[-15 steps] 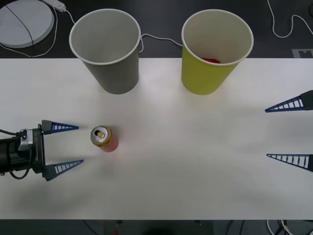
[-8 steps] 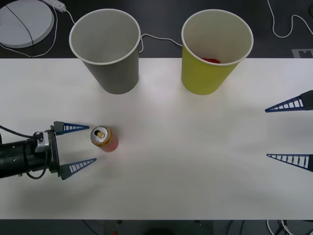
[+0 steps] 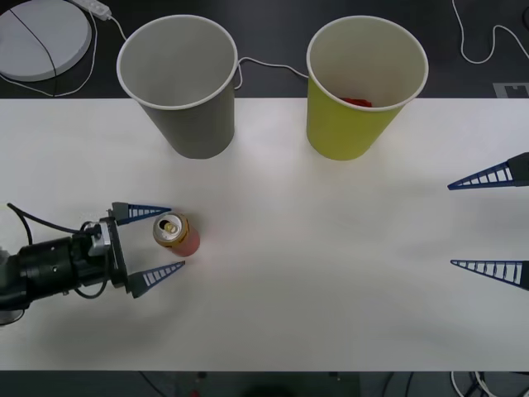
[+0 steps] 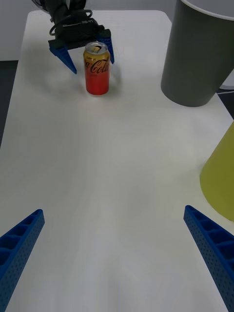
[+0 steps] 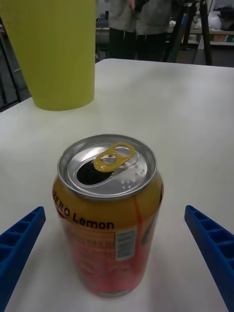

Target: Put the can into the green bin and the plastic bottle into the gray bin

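The can, red-orange with a gold top, stands upright on the white table, left of centre. My left gripper is open, with one blue finger on each side of the can and neither touching it. The left wrist view shows the can close up between the fingertips. The gray bin stands at the back left and the green bin at the back right, with something red inside it. My right gripper waits open at the right edge. The plastic bottle is out of view.
A white round disc and white cables lie on the dark floor behind the table. Bare tabletop stretches between the can and my right gripper. In the right wrist view both bins, gray and green, stand to one side.
My left gripper has slid right along the table until its open fingers flank the can. The can, the bins and my right arm have not moved.
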`<act>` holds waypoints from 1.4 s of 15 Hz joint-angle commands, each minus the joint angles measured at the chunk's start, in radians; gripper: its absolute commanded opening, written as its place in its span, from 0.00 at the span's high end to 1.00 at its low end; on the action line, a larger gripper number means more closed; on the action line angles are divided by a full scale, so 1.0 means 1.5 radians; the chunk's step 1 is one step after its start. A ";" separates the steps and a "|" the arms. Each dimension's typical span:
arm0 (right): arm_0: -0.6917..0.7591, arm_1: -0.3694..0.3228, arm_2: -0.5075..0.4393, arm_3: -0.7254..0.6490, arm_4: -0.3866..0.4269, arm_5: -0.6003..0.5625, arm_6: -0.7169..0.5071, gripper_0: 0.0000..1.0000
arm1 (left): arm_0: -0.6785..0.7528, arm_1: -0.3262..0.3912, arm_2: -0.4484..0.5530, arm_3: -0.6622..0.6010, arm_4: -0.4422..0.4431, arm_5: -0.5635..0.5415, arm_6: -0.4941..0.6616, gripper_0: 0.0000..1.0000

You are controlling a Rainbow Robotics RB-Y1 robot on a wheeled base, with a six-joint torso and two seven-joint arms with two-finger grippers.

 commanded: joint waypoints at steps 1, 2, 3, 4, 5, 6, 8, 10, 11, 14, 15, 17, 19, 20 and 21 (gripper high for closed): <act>0.000 0.000 0.000 0.000 0.000 0.000 0.000 0.00 | -0.003 -0.018 0.000 0.001 -0.001 0.016 -0.007 0.00; 0.000 0.000 0.000 0.000 0.000 0.000 0.000 0.00 | -0.005 -0.024 0.000 0.001 -0.002 0.020 -0.009 0.00; 0.000 0.000 0.000 0.000 0.000 0.000 0.000 0.00 | -0.006 -0.030 0.000 0.001 -0.003 0.025 -0.012 0.00; 0.000 0.000 0.000 0.000 0.000 0.000 0.000 0.00 | -0.008 -0.036 0.000 0.001 -0.003 0.030 -0.013 0.00; 0.000 0.000 0.000 0.000 0.000 0.000 0.000 0.00 | -0.010 -0.040 0.000 0.001 -0.004 0.034 -0.014 0.00; 0.000 0.000 0.000 0.000 0.000 0.000 0.000 0.00 | -0.011 -0.044 0.000 0.001 -0.004 0.038 -0.014 0.00; 0.000 0.000 0.000 0.000 0.000 0.000 0.000 0.00 | -0.012 -0.051 0.001 0.001 -0.006 0.043 -0.014 0.00; 0.000 0.000 0.000 0.000 0.000 0.000 0.000 0.00 | -0.012 -0.051 0.001 0.001 -0.006 0.043 -0.014 0.84; 0.000 0.000 0.000 0.000 0.000 0.000 0.000 0.00 | -0.013 -0.051 0.001 0.001 -0.006 0.043 -0.014 0.99; 0.000 0.000 0.000 0.000 0.000 0.000 0.000 0.00 | -0.012 -0.050 0.001 0.001 -0.006 0.043 -0.014 1.00; 0.000 0.000 0.000 0.000 0.000 0.000 0.000 0.00 | -0.012 -0.051 0.001 0.001 -0.006 0.043 -0.014 1.00; 0.000 0.000 0.000 0.000 0.000 0.000 0.000 0.00 | -0.012 -0.051 0.001 0.001 -0.006 0.043 -0.013 1.00; 0.000 0.000 0.000 0.000 0.000 0.000 0.000 0.00 | -0.013 -0.050 0.002 0.001 -0.006 0.043 -0.012 1.00; 0.000 0.000 0.000 0.000 0.000 0.000 0.000 0.00 | -0.012 -0.047 0.002 0.001 -0.006 0.044 -0.010 1.00; 0.000 0.000 0.000 0.000 0.000 0.000 0.000 0.00 | -0.012 -0.042 0.002 0.000 -0.006 0.044 -0.008 1.00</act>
